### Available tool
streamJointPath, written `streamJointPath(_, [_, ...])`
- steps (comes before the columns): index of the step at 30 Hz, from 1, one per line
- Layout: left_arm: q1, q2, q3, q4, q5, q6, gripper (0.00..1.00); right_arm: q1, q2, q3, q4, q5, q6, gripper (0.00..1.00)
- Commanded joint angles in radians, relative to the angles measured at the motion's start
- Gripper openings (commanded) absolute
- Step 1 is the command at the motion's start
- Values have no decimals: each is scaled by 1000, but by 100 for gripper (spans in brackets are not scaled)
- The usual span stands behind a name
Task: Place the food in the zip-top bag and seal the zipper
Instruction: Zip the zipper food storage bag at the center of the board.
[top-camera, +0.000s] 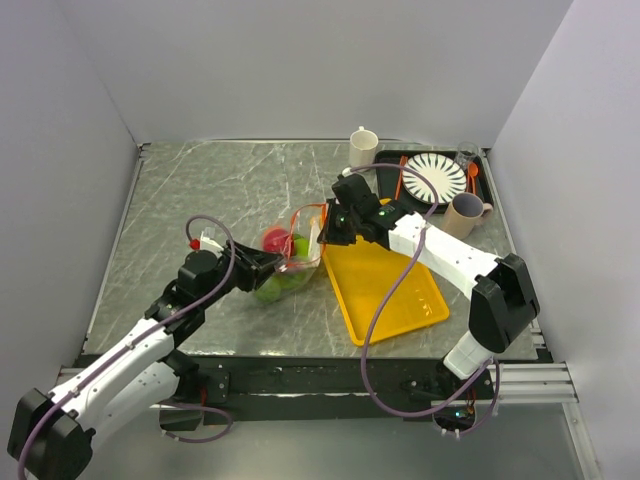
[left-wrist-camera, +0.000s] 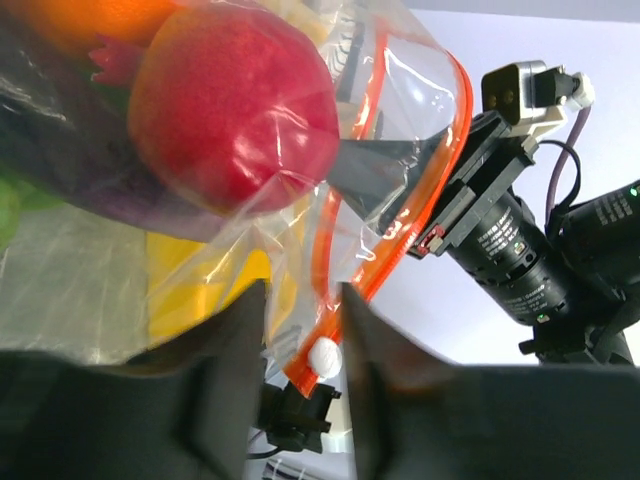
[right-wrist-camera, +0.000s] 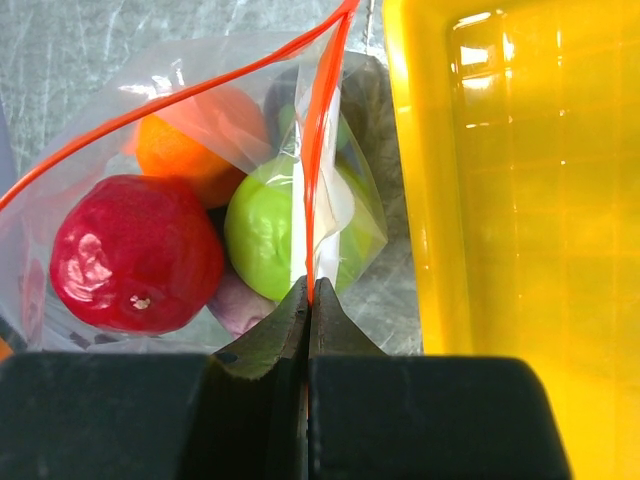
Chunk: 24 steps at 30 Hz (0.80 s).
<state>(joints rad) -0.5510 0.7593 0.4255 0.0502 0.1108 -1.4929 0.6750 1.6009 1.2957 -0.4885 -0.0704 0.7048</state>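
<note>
The zip-top bag (top-camera: 290, 258) lies left of the yellow tray and holds the food. In the right wrist view I see the red fruit (right-wrist-camera: 135, 255), the orange one (right-wrist-camera: 190, 150), a green one (right-wrist-camera: 265, 235) and a bit of purple (right-wrist-camera: 240, 305) through the plastic. My right gripper (right-wrist-camera: 308, 290) is shut on the zipper (right-wrist-camera: 322, 130), at the bag's tray side (top-camera: 325, 230). My left gripper (left-wrist-camera: 303, 340) is at the bag's near-left end (top-camera: 268, 263). Its jaws stand narrowly apart, with the zipper's end (left-wrist-camera: 330, 300) and white slider between them. The mouth gapes between the two grippers.
The yellow tray (top-camera: 400, 300) lies right of the bag, under my right arm. At the back right a black tray (top-camera: 483, 185) holds a striped plate (top-camera: 434, 177). A white mug (top-camera: 363, 147) and a tan cup (top-camera: 465, 213) stand nearby.
</note>
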Motion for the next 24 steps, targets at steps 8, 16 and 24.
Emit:
streamJointPath(8, [2, 18, -5, 60, 12, -17, 7, -8, -65, -24, 31, 9, -10, 1])
streamJointPath(16, [2, 6, 2, 39, -2, 23, 1, -8, -176, -33, 54, 9, 10, 27])
streamJointPath(24, [2, 8, 1, 69, 3, 86, 1, 27, -341, -85, 80, -100, 130, 47])
